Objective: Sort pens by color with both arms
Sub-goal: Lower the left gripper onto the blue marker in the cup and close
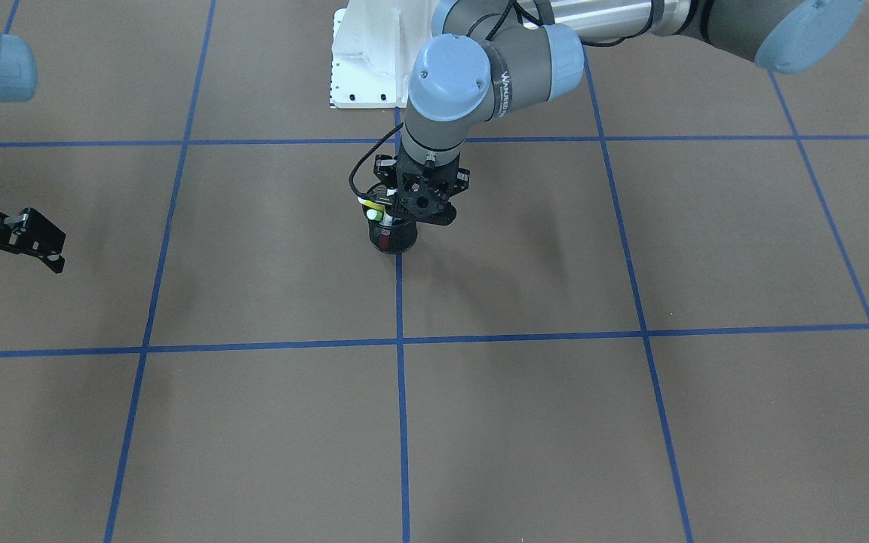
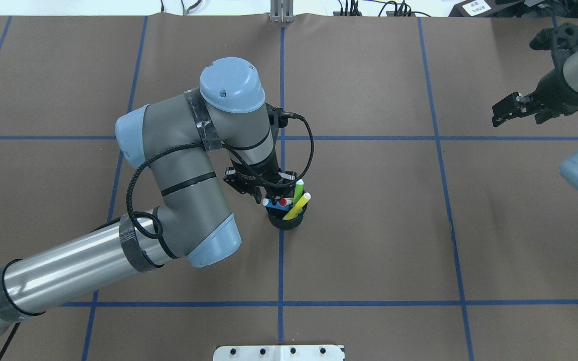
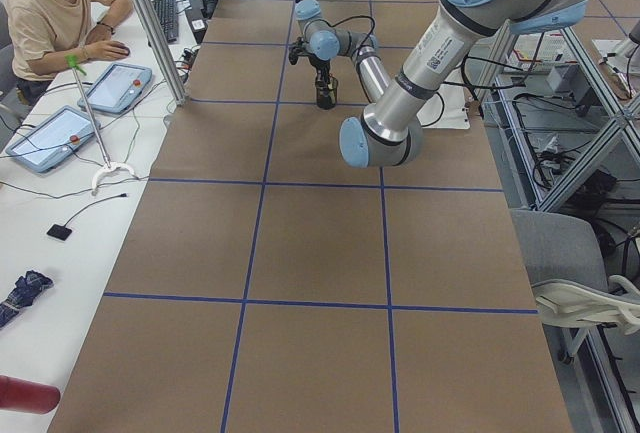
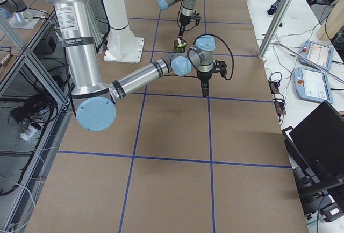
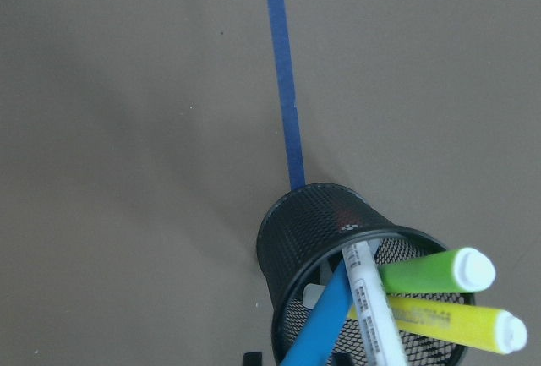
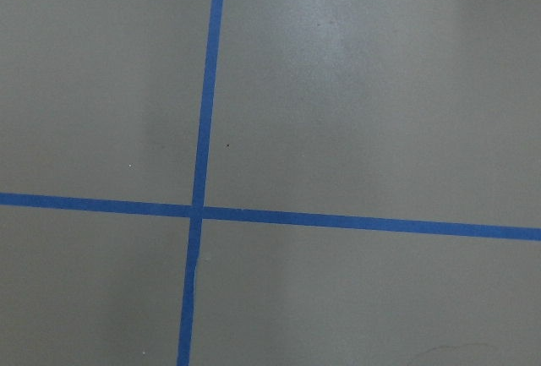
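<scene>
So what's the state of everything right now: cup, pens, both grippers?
Mesh cup: upright on the blue tape line, holding all four pens.
Blue pen: in the cup, leaning.
White pen: in the cup, leaning beside the blue.
Green pen: in the cup, leaning.
Yellow pen: in the cup, beside the green.
Left gripper: at the pen tops; can't tell whether it is open or shut.
Right gripper: open, empty, away from the cup.

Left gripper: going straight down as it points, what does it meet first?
Probably the tops of the blue pen and white-barrelled pen leaning out of the black mesh cup, directly below the left gripper. Depth is unclear; it may already touch them.
</scene>
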### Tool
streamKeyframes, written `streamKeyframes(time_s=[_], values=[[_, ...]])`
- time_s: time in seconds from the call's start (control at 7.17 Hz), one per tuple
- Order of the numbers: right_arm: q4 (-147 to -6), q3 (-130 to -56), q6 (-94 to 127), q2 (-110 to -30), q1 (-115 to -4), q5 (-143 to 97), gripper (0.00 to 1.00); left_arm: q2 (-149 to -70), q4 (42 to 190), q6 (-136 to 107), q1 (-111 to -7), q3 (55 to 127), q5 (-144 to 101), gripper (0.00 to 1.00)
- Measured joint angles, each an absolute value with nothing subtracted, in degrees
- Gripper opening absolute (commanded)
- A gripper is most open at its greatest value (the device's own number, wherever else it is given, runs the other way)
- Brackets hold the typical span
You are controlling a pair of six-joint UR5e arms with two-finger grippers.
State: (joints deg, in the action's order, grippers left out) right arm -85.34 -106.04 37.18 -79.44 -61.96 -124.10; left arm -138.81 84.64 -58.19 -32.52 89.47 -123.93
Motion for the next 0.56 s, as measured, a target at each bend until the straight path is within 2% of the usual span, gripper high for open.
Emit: streamKeyframes(time_s=[0.14, 0.56], values=[[-85.3, -106.0, 37.2, -79.4, -62.0, -124.1, 1.0, -138.8, 84.6, -58.2, -32.5, 89.3, -123.9, 0.39], [-85.3, -106.1, 37.2, -79.5, -61.9, -124.1, 1.0, -138.8, 84.7, -58.2, -32.5, 89.2, -123.9, 0.27]])
